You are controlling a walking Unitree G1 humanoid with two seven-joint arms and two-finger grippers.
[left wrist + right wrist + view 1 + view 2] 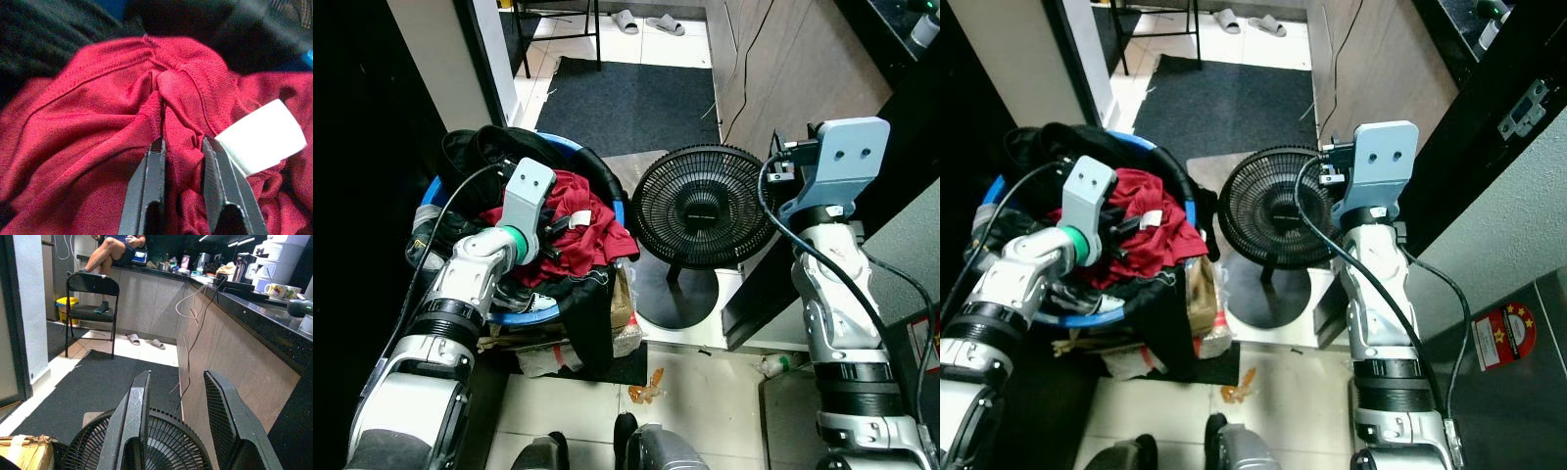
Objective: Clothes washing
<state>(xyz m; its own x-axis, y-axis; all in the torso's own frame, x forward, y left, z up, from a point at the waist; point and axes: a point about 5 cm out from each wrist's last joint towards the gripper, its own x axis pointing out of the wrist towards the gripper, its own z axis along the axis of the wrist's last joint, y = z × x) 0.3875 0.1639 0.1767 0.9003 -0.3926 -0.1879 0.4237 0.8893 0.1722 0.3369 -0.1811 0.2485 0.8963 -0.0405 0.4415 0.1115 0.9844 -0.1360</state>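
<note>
While your left gripper [182, 147] is open at a fold of the crumpled red knit shirt [98, 122] atop the round blue laundry basket [597, 162], your right gripper [181, 401] hangs spread over the black floor fan [705, 206].

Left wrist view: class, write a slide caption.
Left gripper is open at a fold of red shirt beside its white tag.

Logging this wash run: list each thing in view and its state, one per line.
Left hand: open at the red garment, fabric loose between its fingers.
Right hand: open, holding nothing, raised above the fan.
Red garment: crumpled atop the basket.
Laundry basket: piled full.
Fan: standing on floor.
</note>
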